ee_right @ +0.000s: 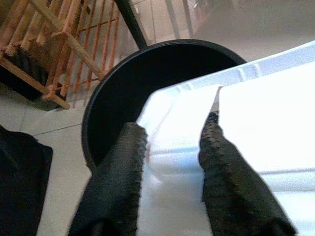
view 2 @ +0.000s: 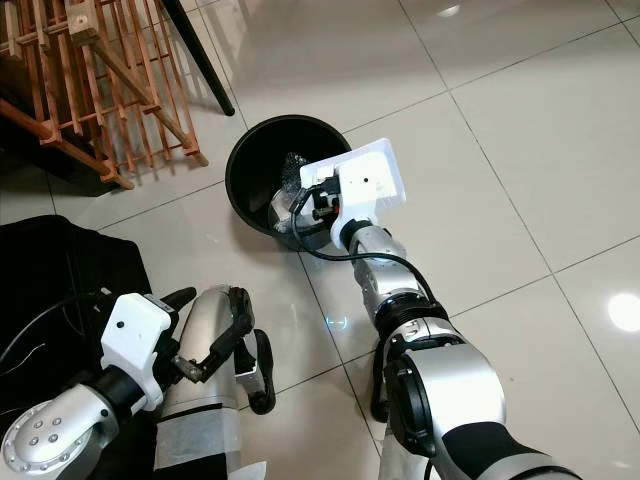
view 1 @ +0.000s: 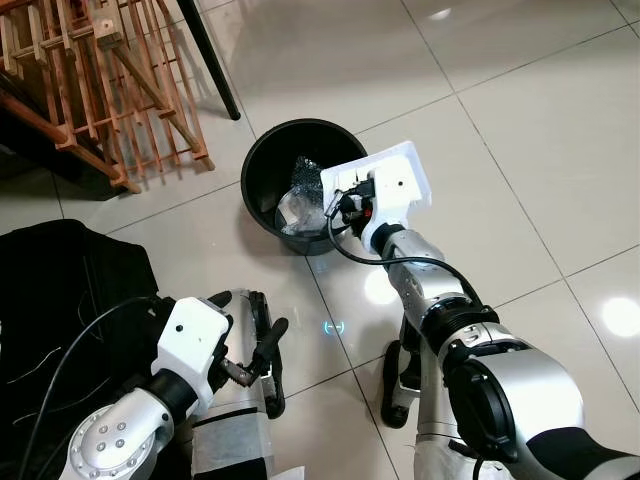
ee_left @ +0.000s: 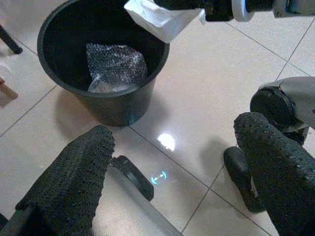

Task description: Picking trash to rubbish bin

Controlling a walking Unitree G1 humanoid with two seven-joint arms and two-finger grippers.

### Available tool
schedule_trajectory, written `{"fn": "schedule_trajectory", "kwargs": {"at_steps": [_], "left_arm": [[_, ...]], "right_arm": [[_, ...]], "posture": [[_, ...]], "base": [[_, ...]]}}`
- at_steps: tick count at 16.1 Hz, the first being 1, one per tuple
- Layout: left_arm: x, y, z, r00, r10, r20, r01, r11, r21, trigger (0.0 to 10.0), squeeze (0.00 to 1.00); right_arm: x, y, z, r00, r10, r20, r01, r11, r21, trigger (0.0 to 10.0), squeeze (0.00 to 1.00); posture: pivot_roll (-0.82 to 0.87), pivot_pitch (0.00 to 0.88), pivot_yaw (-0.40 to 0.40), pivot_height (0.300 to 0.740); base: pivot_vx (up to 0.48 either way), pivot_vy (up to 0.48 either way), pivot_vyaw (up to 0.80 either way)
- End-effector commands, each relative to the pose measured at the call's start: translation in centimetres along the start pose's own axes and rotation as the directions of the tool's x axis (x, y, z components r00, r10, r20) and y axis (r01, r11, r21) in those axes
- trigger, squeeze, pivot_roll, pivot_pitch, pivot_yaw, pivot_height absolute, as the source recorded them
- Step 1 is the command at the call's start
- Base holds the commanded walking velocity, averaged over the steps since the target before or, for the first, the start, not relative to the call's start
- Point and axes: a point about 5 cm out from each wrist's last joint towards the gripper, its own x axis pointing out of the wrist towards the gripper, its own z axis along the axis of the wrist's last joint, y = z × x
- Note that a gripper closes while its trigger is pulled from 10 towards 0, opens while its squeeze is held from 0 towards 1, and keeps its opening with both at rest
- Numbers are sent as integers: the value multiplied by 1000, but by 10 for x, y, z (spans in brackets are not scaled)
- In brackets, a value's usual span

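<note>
Right gripper (ee_right: 167, 147) clamped on white plastic tray (ee_right: 256, 108) betw. its 2 fingers, long axis across fingers, tilted over black bin (view 1: 262, 160). Left gripper (ee_left: 172, 162) spread wide, empty.

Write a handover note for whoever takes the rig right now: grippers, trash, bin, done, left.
Right gripper: shut on a flat white plastic packaging piece, held over the near rim of the round black plastic rubbish bin on the tiled floor.
Left gripper: open, holding nothing, low by the robot's body beside a black bag.
Done: a crumpled piece of clear bubble wrap already lies in the bin.
Left: release the white piece into the bin; it has not dropped yet. It looks wide against the opening, so tilting it may help.
</note>
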Motion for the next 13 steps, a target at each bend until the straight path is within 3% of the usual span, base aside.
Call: {"fn": "schedule_trajectory", "kwargs": {"at_steps": [1, 6, 13], "left_arm": [[-7, -2, -4, 1000, 6, -30, -7, 1000, -7, 10000, 0], [-11, -2, -7, 999, 12, -50, -12, 1000, -2, 10000, 0], [-16, -2, -8, 997, 29, -65, -28, 1000, 6, 10000, 0]], "right_arm": [[-1, 6, -10, 999, 24, -32, -22, 999, 43, 10000, 1000], [3, 19, -3, 992, 127, 14, -127, 982, 142, 10000, 1000], [13, 42, 11, 986, 164, 11, -165, 984, 72, 10000, 1000]], "posture": [[317, 573, 58, 565], [326, 586, 61, 565], [346, 594, 50, 565]], "base": [[0, 0, 0], [0, 0, 0], [0, 0, 0]]}}
